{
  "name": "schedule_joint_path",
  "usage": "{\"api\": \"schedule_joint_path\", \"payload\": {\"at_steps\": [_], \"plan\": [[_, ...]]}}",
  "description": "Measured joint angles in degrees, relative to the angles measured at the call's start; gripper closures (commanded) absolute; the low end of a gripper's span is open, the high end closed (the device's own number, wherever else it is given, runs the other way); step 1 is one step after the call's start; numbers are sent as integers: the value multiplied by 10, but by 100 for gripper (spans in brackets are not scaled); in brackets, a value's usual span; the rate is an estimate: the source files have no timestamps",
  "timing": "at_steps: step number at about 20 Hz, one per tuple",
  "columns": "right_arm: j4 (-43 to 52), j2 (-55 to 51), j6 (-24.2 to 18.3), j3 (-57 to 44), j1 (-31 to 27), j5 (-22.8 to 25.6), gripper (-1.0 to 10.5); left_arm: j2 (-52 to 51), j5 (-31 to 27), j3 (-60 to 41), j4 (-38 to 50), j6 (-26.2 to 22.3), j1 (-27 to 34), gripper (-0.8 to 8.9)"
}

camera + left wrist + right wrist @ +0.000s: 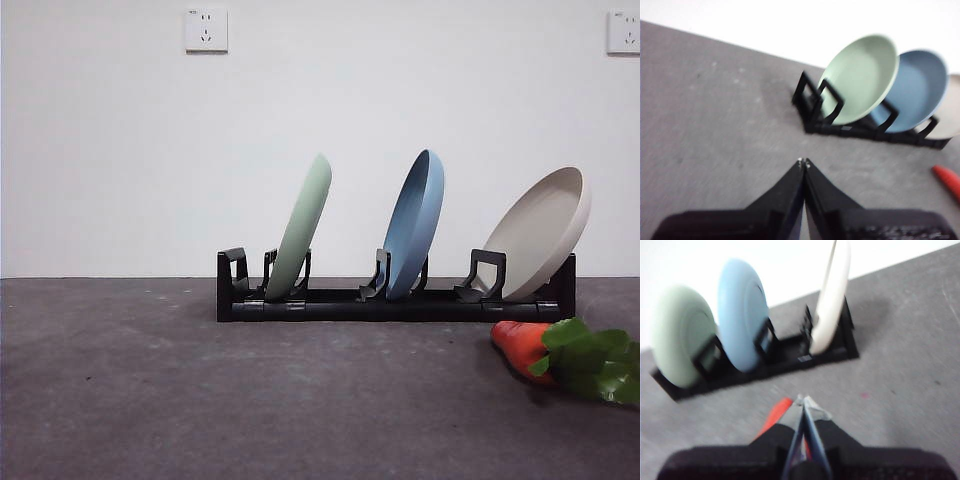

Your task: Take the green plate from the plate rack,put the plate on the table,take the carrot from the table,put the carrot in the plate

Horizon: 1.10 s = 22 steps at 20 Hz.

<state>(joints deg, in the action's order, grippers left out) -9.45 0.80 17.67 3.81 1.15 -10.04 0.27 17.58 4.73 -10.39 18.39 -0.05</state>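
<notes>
Green plate (301, 228) stands tilted in the plate rack (395, 303) beside blue plate (415, 224) and beige plate (541, 232). Carrot (522, 346) lies on table (200, 400). Left gripper (804, 162) and right gripper (804, 401) hover, jaws pressed together, empty.

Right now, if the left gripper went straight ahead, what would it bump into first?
Probably the plate rack and the green plate standing in it. The shut left gripper points roughly that way, though depth is unclear.

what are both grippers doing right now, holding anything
Left gripper: closed, holding nothing, above the bare table.
Right gripper: closed, holding nothing, above the carrot.
</notes>
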Motion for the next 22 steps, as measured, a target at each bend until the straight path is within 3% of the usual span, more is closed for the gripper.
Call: {"api": "schedule_joint_path", "payload": {"at_steps": [5, 10, 14, 22], "plan": [[-12, 27, 17, 78, 0, -43, 957, 13, 17, 64, -13, 8, 0, 820], [-111, 104, 12, 184, 0, -62, 957, 57, 57, 139, -53, 11, 0, 820], [-205, 181, -32, 276, 0, -105, 957, 102, 107, 199, -90, 7, 0, 820], [-410, 337, -132, 459, 0, -146, 957, 189, 195, 324, -206, -43, 0, 820]]}}
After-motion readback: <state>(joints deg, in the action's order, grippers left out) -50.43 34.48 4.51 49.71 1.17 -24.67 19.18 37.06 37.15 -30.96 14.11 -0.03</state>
